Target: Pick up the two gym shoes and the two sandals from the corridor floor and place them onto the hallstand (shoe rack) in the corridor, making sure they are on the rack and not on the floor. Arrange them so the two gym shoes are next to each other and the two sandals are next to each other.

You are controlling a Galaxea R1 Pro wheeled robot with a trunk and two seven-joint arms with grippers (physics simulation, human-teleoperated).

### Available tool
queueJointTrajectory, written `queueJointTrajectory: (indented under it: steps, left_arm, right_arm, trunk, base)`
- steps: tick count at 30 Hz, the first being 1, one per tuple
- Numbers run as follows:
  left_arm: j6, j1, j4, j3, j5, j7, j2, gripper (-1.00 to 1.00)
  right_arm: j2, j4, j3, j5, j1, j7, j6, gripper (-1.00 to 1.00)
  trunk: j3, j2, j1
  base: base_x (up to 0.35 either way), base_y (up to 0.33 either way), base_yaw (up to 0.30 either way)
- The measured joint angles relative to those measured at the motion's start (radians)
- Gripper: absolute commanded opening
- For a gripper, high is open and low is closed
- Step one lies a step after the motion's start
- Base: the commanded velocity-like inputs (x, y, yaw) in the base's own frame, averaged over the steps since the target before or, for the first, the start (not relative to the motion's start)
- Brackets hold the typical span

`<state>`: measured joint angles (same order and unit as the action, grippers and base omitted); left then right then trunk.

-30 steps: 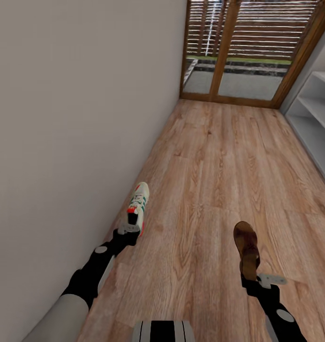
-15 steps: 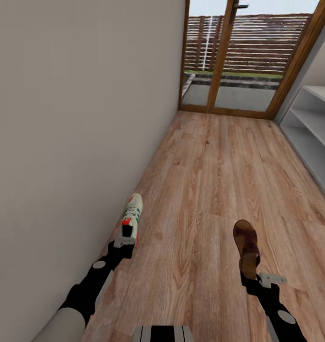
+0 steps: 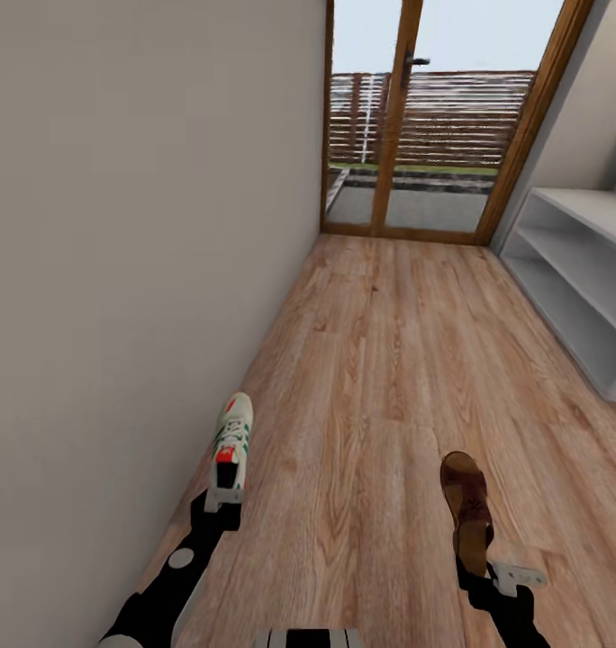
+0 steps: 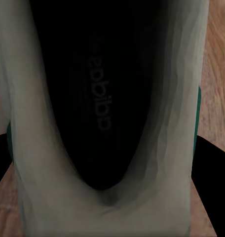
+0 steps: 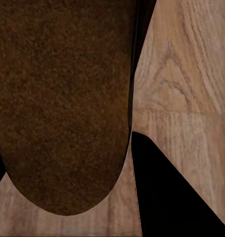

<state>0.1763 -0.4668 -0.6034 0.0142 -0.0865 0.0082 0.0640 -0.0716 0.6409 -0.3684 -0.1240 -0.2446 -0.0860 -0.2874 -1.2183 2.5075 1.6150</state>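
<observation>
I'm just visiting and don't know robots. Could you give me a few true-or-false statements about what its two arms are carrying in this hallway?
1. The left tool holds a white sneaker. True.
2. The right tool holds a second sneaker. False: it holds a brown sandal.
3. The grey rack stands along the right side. True.
4. The sandal already lies on the rack. False: it is at the right tool, over the wood floor.
5. A wooden glass door closes the corridor's far end. True.
</observation>
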Motion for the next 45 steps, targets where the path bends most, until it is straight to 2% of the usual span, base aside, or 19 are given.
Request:
queueJointTrajectory:
  steps: [5, 10, 14, 33, 45]
  left_arm:
    - [0.000, 0.002, -0.001, -0.001, 0.001, -0.001, -0.001, -1.00]
    - [0.000, 0.003, 0.000, -0.003, 0.002, -0.001, -0.001, -1.00]
    - [0.000, 0.003, 0.000, -0.002, 0.002, -0.001, -0.001, -1.00]
    - [0.002, 0.004, 0.022, -0.004, 0.003, 0.000, -0.001, -1.00]
    - [0.003, 0.004, 0.023, -0.004, 0.005, 0.000, -0.001, -1.00]
  right_arm:
    - [0.000, -0.015, -0.004, 0.002, 0.002, 0.003, -0.007, -1.00]
    - [0.001, -0.018, -0.049, 0.004, 0.003, 0.002, -0.008, -1.00]
    - [0.001, -0.019, -0.069, 0.004, 0.003, 0.001, -0.008, -1.00]
    - [0.004, -0.019, -0.076, 0.001, 0.003, -0.002, -0.008, -1.00]
    - [0.006, -0.020, -0.075, 0.000, 0.003, -0.002, -0.007, -1.00]
  trunk:
    - [0.026, -0.001, -0.002]
    - [0.051, -0.002, -0.005]
    - [0.072, -0.003, -0.006]
    - [0.169, -0.008, -0.015]
    - [0.217, -0.092, -0.061]
  base:
    - [0.000, 0.000, -0.187]
    - [0.000, 0.000, -0.188]
    - [0.000, 0.000, -0.188]
    - [0.000, 0.000, -0.200]
    - [0.000, 0.000, -0.265]
